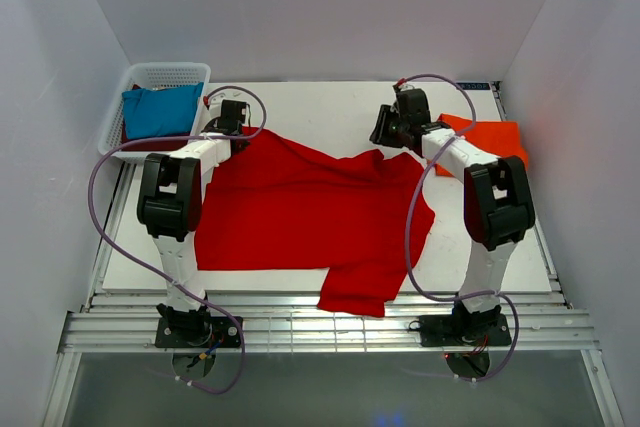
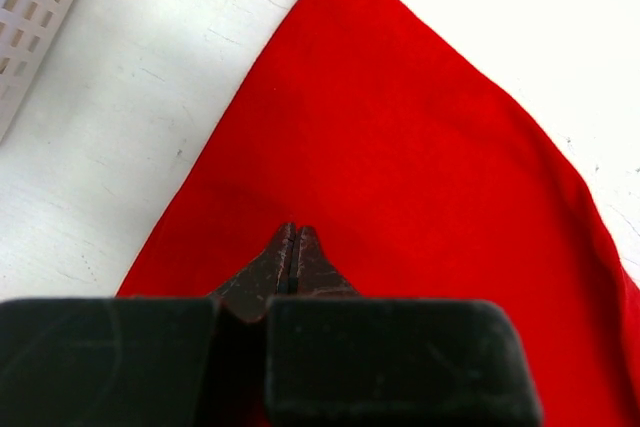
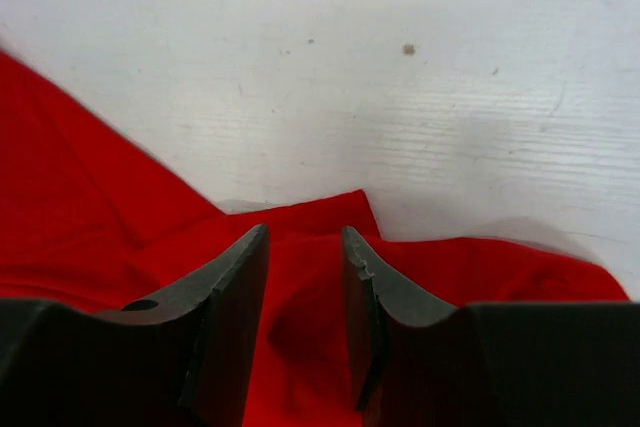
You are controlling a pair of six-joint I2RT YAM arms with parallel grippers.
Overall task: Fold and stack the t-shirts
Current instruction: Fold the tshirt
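Four t-shirts are counted. One bright red cloth t-shirt is spread open across the middle of the white worktop, and one of its sleeves is draped over the near edge. One orange-red t-shirt is laid folded at the far right corner. One teal-blue t-shirt, with a dark red one under it, is held in the single white plastic mesh basket, which is placed just beyond the far left corner.

Two pincers are seen. The left pincer is clenched, its fingertips pressed together above the far left corner of the bright red t-shirt; whether any cloth is pinched cannot be told. The right pincer is released, its two fingers parted over the shirt's far edge, where a small peak of red cloth is seen between them with bare worktop beyond.
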